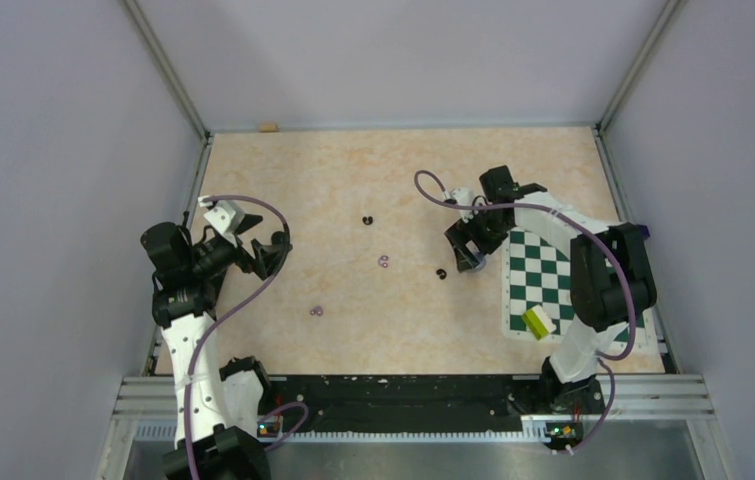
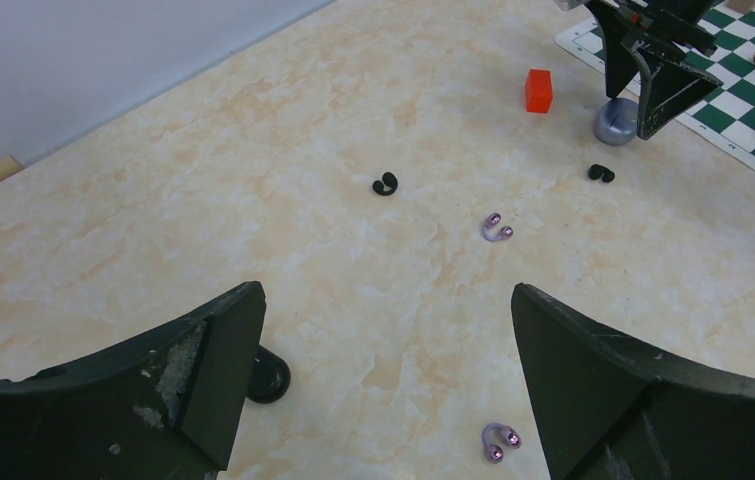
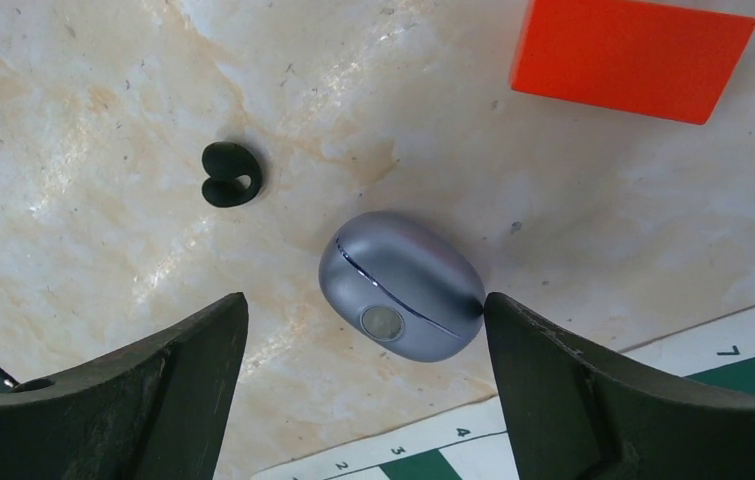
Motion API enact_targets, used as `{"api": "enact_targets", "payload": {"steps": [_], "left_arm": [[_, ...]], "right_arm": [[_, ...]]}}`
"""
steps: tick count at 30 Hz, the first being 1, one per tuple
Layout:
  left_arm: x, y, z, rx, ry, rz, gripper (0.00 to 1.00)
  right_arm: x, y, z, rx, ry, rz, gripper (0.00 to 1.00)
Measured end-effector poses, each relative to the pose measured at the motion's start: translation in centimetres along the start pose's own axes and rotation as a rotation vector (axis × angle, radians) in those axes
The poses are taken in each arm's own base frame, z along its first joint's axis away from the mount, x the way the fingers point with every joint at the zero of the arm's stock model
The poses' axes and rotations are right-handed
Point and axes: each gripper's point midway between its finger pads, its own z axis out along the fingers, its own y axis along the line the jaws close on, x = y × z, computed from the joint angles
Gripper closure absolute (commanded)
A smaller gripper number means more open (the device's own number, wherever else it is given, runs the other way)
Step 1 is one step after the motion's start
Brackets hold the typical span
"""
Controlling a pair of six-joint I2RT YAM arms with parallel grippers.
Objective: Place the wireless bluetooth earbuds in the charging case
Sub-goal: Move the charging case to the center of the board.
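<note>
Item one, my right tool (image 3: 365, 300): jaws wide, holding nothing, poised low over the tabletop (image 1: 353, 170). Under its gap, between the two fingers and touching the right one: the charging case (image 3: 403, 285), grey-blue, rounded, lid shut, lying on the tabletop just beside the left edge of the chessboard mat (image 3: 653, 400). Near the case, on the side away from the mat: one black earbud (image 3: 230, 175), loose on the tabletop. Beyond the case, apart from it: a red block (image 3: 633, 55). Farther out toward the middle of the tabletop: one lilac earbud (image 1: 383, 262), then a second black earbud (image 1: 368, 219) nearer the far wall. On the mat's near corner: a yellow-green block (image 1: 538, 320). Item two, my left tool (image 2: 385, 295): jaws at their widest, empty, held above the left side of the tabletop and facing across it. Just ahead of its right finger: a second lilac earbud (image 2: 501, 441). All four earbuds lie outside the case, well apart from one another. At the far edge: a small wooden block (image 1: 269, 127).
</note>
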Motion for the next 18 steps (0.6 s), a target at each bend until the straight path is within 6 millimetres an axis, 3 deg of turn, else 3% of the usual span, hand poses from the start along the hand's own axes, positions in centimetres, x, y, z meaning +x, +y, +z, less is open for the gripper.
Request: {"api": "enact_targets", "payload": {"steps": [18], "left_arm": [[-0.04,-0.05,-0.06,0.004,-0.003,-0.001,0.01]], "right_arm": [[1.01,0.84,-0.20,-0.043,0.037,-0.020,0.13]]}}
